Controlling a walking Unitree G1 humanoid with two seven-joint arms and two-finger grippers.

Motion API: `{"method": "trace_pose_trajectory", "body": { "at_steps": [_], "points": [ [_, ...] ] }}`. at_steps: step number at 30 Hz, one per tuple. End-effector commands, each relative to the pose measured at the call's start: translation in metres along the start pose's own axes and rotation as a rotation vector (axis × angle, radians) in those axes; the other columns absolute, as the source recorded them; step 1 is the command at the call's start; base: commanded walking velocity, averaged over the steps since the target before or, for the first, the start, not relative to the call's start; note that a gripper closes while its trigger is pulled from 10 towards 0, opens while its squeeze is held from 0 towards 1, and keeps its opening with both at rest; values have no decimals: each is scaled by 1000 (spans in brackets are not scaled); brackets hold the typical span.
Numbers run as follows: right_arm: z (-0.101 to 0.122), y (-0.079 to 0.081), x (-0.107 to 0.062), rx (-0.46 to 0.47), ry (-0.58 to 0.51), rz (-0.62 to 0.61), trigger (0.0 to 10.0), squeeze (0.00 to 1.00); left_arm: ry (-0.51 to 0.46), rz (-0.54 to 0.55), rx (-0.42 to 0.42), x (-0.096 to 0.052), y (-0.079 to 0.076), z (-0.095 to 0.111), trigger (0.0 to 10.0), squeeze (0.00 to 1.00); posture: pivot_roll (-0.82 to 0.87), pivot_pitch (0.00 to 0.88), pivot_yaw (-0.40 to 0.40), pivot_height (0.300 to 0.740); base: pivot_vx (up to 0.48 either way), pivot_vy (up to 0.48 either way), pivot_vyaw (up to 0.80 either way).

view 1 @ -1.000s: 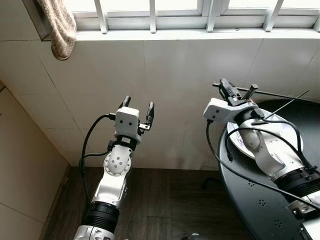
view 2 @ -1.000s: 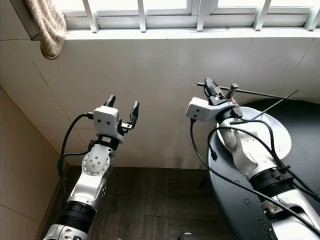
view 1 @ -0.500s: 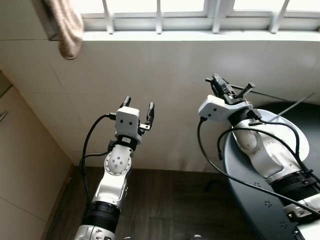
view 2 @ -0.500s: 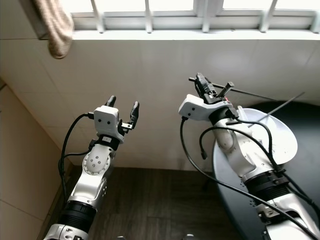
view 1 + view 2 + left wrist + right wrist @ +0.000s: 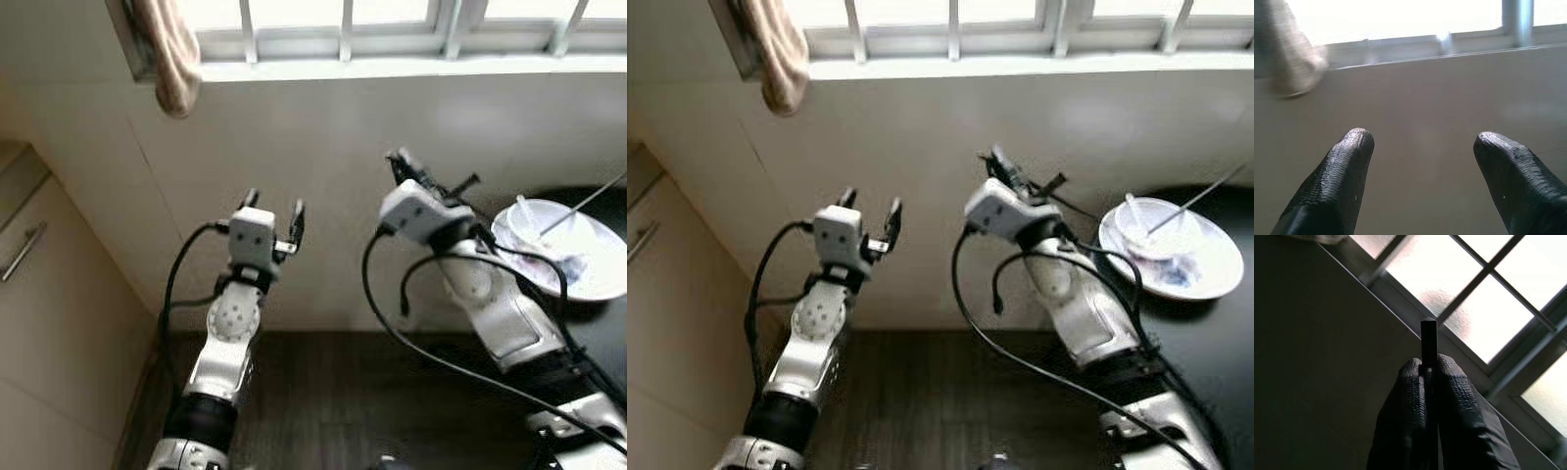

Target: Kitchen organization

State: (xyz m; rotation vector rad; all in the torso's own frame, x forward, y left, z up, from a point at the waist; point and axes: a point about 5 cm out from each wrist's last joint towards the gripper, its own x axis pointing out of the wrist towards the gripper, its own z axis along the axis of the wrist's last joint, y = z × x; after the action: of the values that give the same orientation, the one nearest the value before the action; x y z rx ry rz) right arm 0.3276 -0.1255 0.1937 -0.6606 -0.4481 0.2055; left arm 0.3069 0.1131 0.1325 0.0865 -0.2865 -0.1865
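Both arms are raised before a tiled kitchen wall beneath a barred window [image 5: 392,20]. The right gripper [image 5: 1430,369] is pinched tight on a thin dark utensil handle [image 5: 1428,335], its end poking just past the fingertips toward the window. The left gripper [image 5: 273,203] hangs empty, fingers spread wide, pointing at the wall. Compared with a second ago, the camera has swung left: a cabinet door with a metal handle [image 5: 22,252] has come into sight at the left, the hanging towel [image 5: 167,49] sits further right, and the white plate [image 5: 1215,264], carrying a small bowl [image 5: 1146,230], now shows uncovered on the dark round table [image 5: 1225,333].
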Motion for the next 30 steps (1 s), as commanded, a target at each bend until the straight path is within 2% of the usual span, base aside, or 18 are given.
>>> {"method": "trace_pose_trajectory", "body": {
  "at_steps": [1,4,5,6,8,13,20,30],
  "points": [
    [2,-5,0,138,16,-20,0,0,-7,14,5,0,4,1,10000,0,-92,0,11,740,0,0,0],
    [3,-1,-1,260,24,-10,0,0,-8,14,6,0,4,1,10000,0,-93,0,13,740,0,0,0],
    [3,-1,-1,260,24,-10,0,0,-8,14,6,0,4,1,10000,0,-93,0,13,740,0,0,0],
    [1,5,-4,363,39,19,0,0,-8,13,9,0,4,2,10000,0,-93,0,13,740,0,0,0],
    [-2,11,-9,458,62,50,0,0,-8,12,11,0,4,2,10000,0,-90,0,13,740,0,0,0],
    [-9,18,-19,569,103,87,0,0,-3,13,23,0,6,1,10000,0,-89,0,15,740,0,0,0],
    [-15,21,-28,628,131,124,0,0,-4,-20,29,0,3,1,10000,0,-92,0,21,740,0,0,0],
    [-10,28,-28,672,103,181,0,0,5,-26,40,-1,4,0,10000,0,-83,0,22,740,0,0,0]
  ]
}}
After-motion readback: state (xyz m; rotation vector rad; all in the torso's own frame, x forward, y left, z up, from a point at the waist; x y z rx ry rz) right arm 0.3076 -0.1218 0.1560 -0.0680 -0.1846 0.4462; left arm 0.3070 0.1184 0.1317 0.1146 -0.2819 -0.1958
